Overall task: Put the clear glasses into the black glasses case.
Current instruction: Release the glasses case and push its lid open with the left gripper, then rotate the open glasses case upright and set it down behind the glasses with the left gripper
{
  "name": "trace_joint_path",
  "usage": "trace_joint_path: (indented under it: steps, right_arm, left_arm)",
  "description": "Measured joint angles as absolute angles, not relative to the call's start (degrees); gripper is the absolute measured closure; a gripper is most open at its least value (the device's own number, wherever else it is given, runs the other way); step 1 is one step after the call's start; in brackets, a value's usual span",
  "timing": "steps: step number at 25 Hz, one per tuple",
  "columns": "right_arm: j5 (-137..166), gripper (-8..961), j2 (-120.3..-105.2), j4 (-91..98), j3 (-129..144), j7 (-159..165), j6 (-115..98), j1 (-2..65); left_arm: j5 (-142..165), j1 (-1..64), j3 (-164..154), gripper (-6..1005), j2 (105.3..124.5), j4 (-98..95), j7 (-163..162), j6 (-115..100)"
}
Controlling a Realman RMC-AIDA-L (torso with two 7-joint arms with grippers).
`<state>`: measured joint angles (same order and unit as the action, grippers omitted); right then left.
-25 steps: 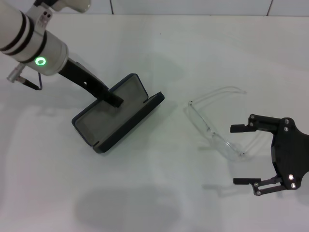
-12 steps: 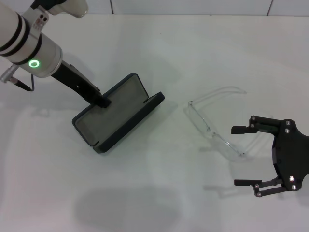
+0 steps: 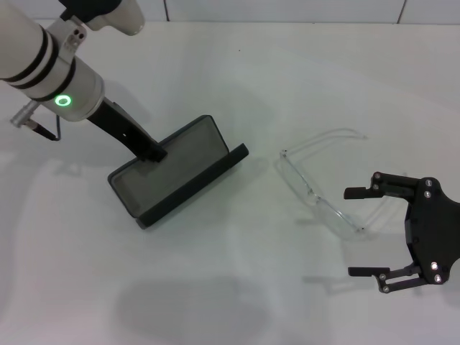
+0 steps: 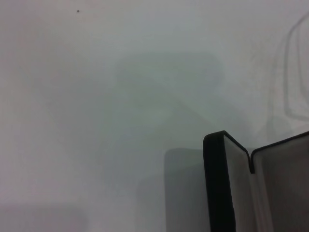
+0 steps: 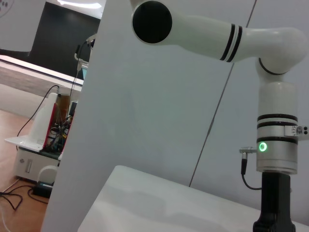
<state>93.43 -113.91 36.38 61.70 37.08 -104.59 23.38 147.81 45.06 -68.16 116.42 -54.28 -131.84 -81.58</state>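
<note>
The black glasses case [image 3: 176,176] lies open left of centre on the white table, grey lining up, one half tilted up. My left gripper [image 3: 154,152] is shut on the rim of that raised half at its far-left edge. One corner of the case [image 4: 227,188] shows in the left wrist view. The clear glasses [image 3: 316,192] lie right of centre, arms unfolded and pointing right. My right gripper [image 3: 348,231] is open just right of the glasses' near end, one finger above the near arm; it does not touch the glasses.
The white table [image 3: 237,287] runs to a wall at the back. In the right wrist view the left arm [image 5: 275,145] stands in front of a white partition, with a room and cables beyond.
My left gripper closed on the far-left rim of the case, and the case has shifted slightly. The glasses and the right gripper have barely moved.
</note>
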Motion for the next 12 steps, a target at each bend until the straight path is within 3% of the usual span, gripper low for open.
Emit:
trace_joint_path:
  steps: [4, 12]
  right_arm:
    - [93.43, 98, -114.00, 36.38, 61.70, 37.08, -104.59, 23.38]
    - [93.42, 98, -114.43, 36.38, 61.55, 36.86, -104.35, 23.31]
  left_arm:
    - [147.95, 44.34, -68.16, 834, 117.06, -58.42, -131.78, -81.43]
    - [147.11, 39.02, -70.79, 833, 119.91, -69.67, -122.17, -75.07]
